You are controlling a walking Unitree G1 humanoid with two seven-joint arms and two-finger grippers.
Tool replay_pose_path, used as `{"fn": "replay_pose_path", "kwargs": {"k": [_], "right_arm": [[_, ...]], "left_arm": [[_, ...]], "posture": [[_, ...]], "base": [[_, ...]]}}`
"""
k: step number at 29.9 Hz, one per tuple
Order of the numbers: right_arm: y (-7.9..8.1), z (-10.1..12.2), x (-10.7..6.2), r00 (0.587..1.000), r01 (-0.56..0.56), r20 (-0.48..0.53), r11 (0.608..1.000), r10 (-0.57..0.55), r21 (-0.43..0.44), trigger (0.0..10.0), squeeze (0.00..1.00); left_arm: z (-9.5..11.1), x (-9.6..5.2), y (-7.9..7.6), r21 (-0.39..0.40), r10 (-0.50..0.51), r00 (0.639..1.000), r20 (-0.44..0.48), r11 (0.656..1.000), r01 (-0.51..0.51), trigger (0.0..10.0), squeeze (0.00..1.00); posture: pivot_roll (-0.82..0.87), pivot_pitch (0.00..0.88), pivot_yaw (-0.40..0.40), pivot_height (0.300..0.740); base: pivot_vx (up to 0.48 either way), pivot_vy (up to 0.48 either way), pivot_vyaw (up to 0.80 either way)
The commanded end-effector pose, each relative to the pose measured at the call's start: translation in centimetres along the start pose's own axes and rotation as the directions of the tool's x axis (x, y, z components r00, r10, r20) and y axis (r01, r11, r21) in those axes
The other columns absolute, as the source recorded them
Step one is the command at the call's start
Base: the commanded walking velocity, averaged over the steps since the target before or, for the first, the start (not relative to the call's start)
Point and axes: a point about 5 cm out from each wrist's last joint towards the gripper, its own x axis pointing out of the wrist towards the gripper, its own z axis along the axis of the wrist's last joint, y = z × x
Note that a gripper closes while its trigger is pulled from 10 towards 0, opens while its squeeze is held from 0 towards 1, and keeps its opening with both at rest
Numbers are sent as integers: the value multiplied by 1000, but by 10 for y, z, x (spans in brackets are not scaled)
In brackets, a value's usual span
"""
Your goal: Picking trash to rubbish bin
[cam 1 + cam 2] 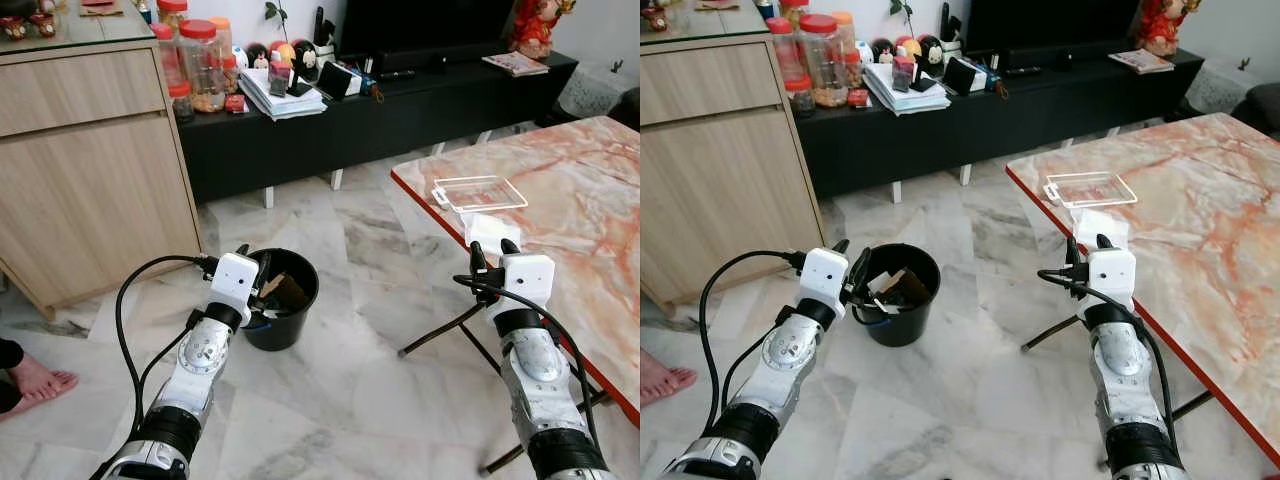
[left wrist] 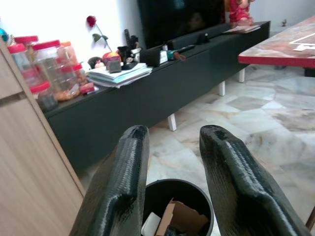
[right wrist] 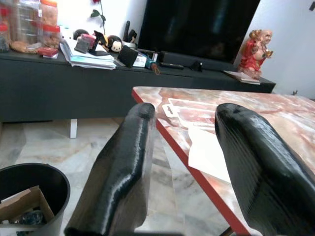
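Right gripper (image 1: 492, 256) is hovering open just short of the paper (image 1: 492, 230) at the table (image 1: 600, 190) edge, left gripper (image 1: 852, 262) open over bin (image 1: 898, 293); flat paper risks slipping off when pinched.

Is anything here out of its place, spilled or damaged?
Nothing is spilled or broken. Two pieces of trash lie on the marble table: a clear plastic lid and a white paper near its edge. The black bin stands upright, holding cardboard.
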Motion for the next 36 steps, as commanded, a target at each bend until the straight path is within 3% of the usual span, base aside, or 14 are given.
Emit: {"fn": "replay_pose_path", "kwargs": {"k": [1,5,8,17,26,36], "right_arm": [[-11,-5,-6,1000,12,-13,999,-12,-34,10000,0],[-16,-13,-11,999,17,-47,999,-19,-51,10000,0],[-16,-21,-15,996,42,-72,998,-45,-43,10000,0],[2,-25,-13,997,6,-78,1000,-5,4,10000,0],[6,-24,-10,997,-3,-73,1000,5,23,10000,0],[10,-20,-5,998,-4,-59,999,7,51,10000,0]], "left_arm": [[-3,-6,-3,30,-55,999,-3,998,55,10000,0],[-13,-12,-1,79,-45,998,-33,996,48,10000,0],[-17,-15,6,93,33,998,-56,995,-27,10000,0],[-13,-15,7,61,76,996,-51,996,-73,10000,0],[-15,-18,6,58,93,994,-63,994,-90,10000,0],[-10,-12,7,46,117,992,-54,992,-115,10000,0]], "posture": [[136,24,-67,740],[136,11,-64,740],[138,4,-62,740],[161,0,-60,740],[175,0,-59,740],[174,32,-61,740]], "base": [[0,0,-788],[0,0,-788],[0,0,-788],[0,0,-300],[0,0,0],[0,0,-719]]}}
